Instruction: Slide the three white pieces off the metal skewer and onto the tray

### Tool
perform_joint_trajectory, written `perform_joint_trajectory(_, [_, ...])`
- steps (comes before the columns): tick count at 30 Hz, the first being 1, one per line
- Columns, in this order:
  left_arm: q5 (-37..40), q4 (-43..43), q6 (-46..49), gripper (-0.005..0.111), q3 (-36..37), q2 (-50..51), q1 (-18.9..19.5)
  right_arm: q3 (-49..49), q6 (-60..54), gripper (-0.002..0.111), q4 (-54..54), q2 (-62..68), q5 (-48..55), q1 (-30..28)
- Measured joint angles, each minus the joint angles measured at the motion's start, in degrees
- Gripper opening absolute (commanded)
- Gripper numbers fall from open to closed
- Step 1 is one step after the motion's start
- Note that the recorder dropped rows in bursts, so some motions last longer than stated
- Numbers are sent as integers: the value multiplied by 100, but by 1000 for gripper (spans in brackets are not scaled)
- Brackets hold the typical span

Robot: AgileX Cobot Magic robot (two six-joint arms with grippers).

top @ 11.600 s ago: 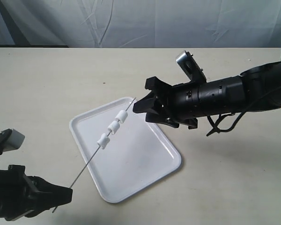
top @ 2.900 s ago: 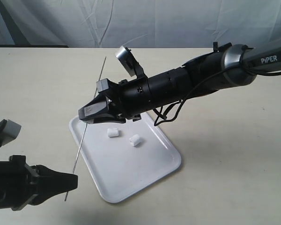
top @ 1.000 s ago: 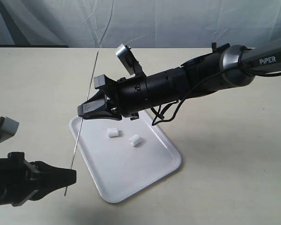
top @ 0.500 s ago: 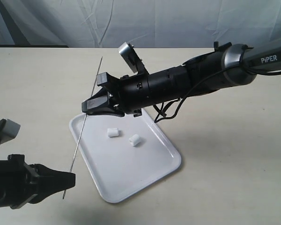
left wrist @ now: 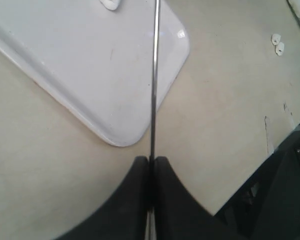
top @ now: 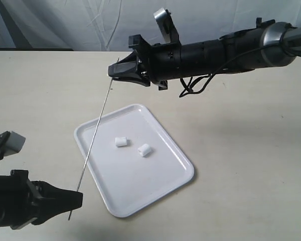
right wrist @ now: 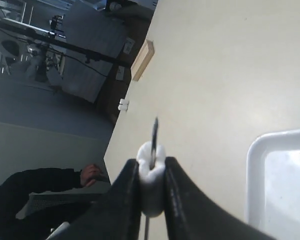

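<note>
Right fingers (right wrist: pixel 126 200) are closed in on the third piece (right wrist: pixel 151 172), a small white chunk squeezed between them. It is threaded on the skewer (left wrist: pixel 154 75), whose far tip pokes out just past it. Left fingers (left wrist: pixel 130 200) are shut tight on the skewer's near end, at the near left of the scene, and hold it slanting up toward the far side.

We judge the task about two thirds done. One piece (top: pixel 121 142) lies loose on the tray (top: pixel 140 186), in its far half. The other piece (top: pixel 144 149) lies near it on the right, and the two do not touch. Along the rest of its length the skewer is bare.

What is left, as we read it, is to draw the third piece off the tip and let it go onto the tray.

The right fingers hang high, on the far side of the tray's far left part. In the right wrist view only a corner of the tray shows, off to one side. Bare counter (top: pixel 231 150) lies behind the pinched chunk. We therefore think the piece is not over the tray now and would land on the counter if it were let go here. From the exterior view the third piece is hidden inside the fingers.
</note>
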Motion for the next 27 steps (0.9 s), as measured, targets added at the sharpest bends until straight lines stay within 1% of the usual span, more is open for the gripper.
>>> perform_joint_trajectory(7, [-18, 0, 22, 0, 0, 0, 0, -291, 109, 14, -24, 0, 0, -248])
perform_joint_trajectory(12, [-70, 144, -13, 0, 0, 0, 0, -598, 261, 14, 157, 0, -57, -514])
perform_joint_trajectory(17, [-60, 155, -13, 0, 0, 0, 0, -691, 330, 14, 184, 0, -79, -600])
perform_joint_trajectory(18, [-49, 155, -13, 0, 0, 0, 0, -695, 417, 14, 43, 0, -79, -599])
perform_joint_trajectory(20, [76, 155, -13, 0, 0, 0, 0, -705, 820, 14, -909, 0, -147, -572])
perform_joint_trajectory(21, [184, 168, -163, 0, 0, 0, 0, -705, 1271, 14, -1953, 0, -226, -495])
perform_joint_trajectory(22, [264, 237, -271, 0, 0, 0, 0, -705, 1579, 14, -2624, 0, -265, -434])
perform_joint_trajectory(23, [429, 433, -486, 0, 0, 0, 0, -705, 2225, 14, -3919, 0, -300, -258])
perform_joint_trajectory(25, [592, 600, -769, 0, -17, 88, 0, -705, 2915, 14, -5202, 66, -299, 26])
perform_joint_trajectory(27, [602, 648, -861, 0, -146, 328, 0, -705, 3181, 14, -5624, 107, -287, 275])
